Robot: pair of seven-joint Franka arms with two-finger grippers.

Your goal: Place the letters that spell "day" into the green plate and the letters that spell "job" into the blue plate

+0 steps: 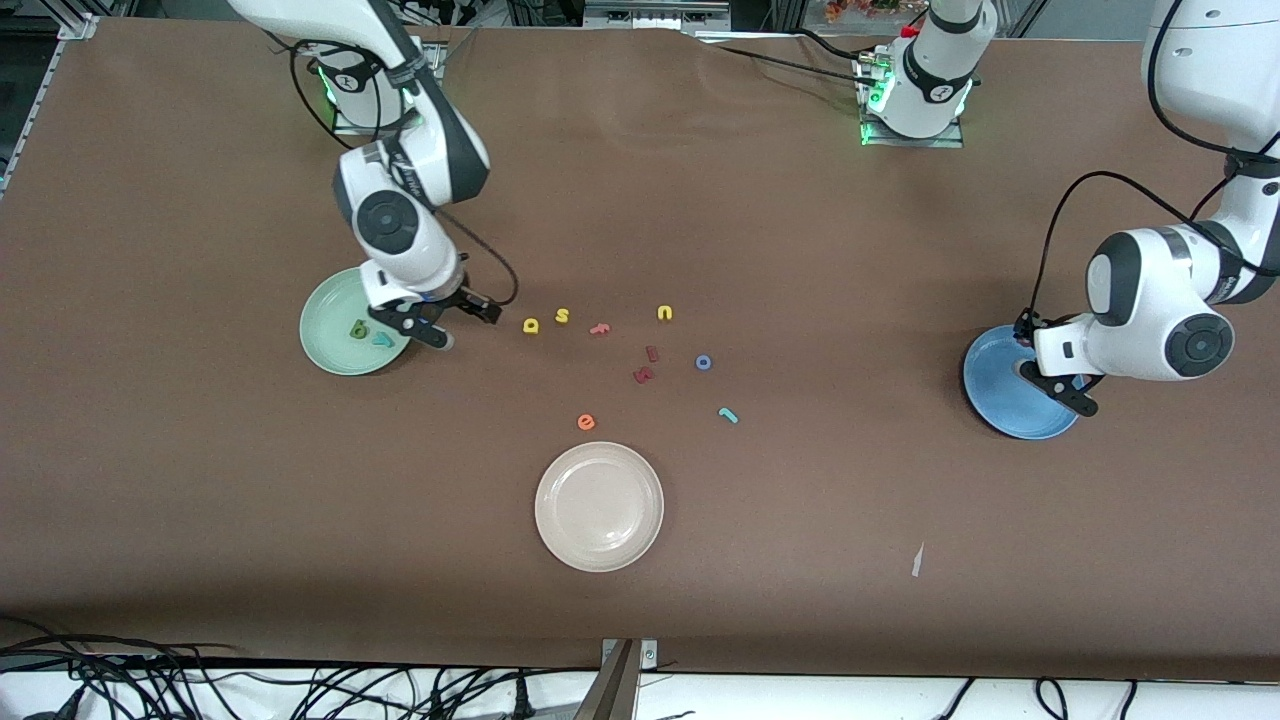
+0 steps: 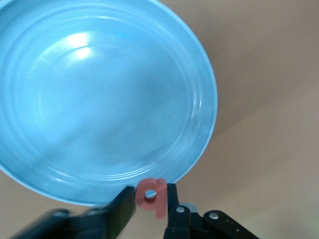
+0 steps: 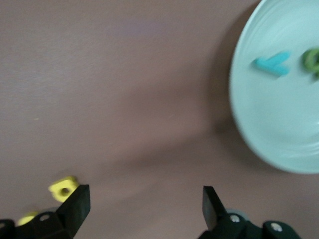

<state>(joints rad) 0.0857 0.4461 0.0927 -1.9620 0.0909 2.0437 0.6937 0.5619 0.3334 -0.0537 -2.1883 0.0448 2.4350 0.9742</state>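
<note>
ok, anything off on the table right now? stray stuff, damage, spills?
Only one oddity: a small pale scrap lies on the brown table, nearer the front camera than the blue plate; it matches none of the foam letters. The loose letters are just scattered, no spill or damage.

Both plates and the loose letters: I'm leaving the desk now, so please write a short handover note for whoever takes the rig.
Left gripper: over the blue plate, red-pink b between its fingers; the plate is empty.
Right gripper: open, empty, beside the green plate.
Done: olive d and teal y lie in the green plate.
Left: release the b into the blue plate. Yellow a to green; blue o and teal j to blue. All three lie on the table between the plates.
</note>
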